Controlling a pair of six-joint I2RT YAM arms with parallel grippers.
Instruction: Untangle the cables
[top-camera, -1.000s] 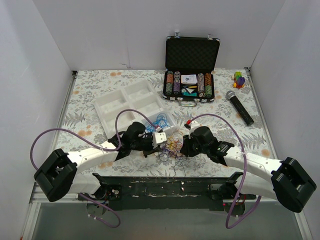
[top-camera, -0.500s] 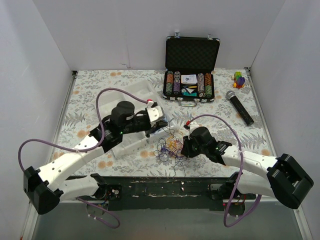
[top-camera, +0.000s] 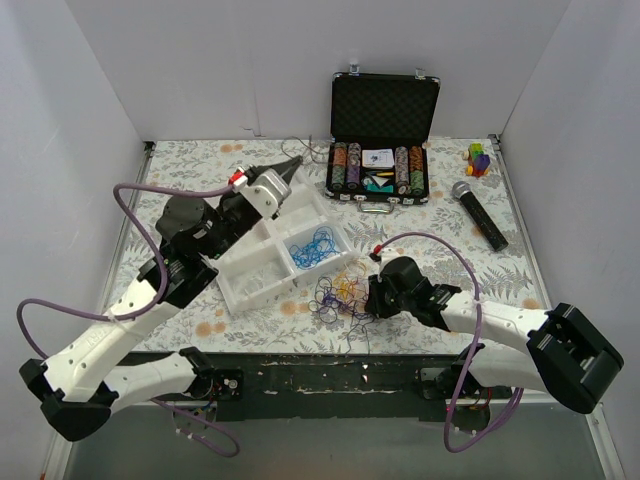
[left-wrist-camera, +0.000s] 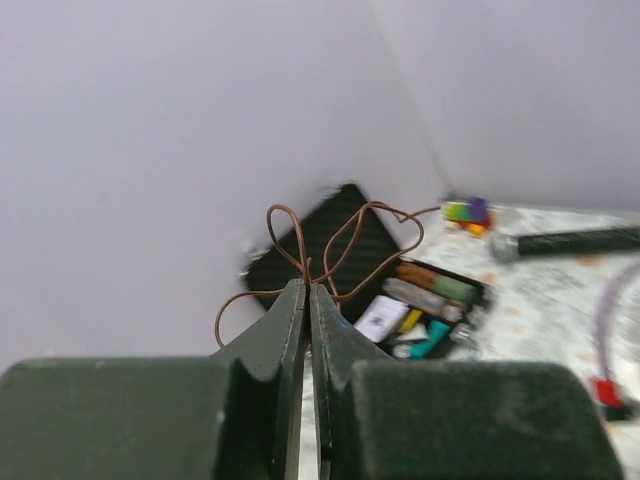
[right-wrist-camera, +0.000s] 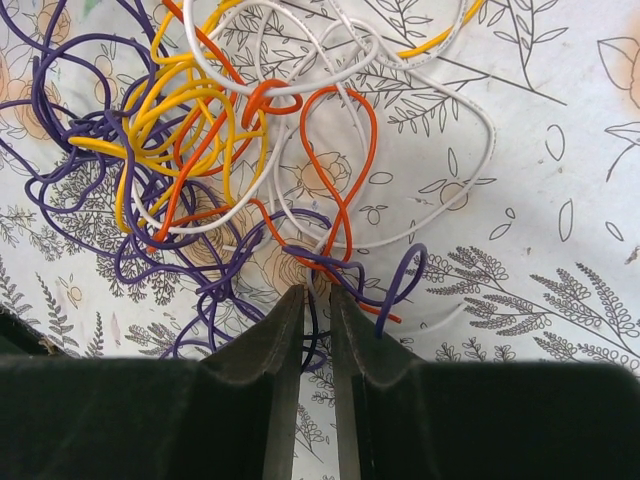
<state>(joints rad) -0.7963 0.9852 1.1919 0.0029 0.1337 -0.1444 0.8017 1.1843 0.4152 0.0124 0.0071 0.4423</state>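
Below, purple cable vanishes inside right pincer (grip unclear).

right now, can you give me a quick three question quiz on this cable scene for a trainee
1. True or false: the left gripper is shut on a brown cable, held above the table.
2. Which gripper sits at the tangle?
3. The blue cables lie: A in the white tray; B in the tangle; C in the left gripper.
Key: 1 true; 2 the right gripper; 3 A.
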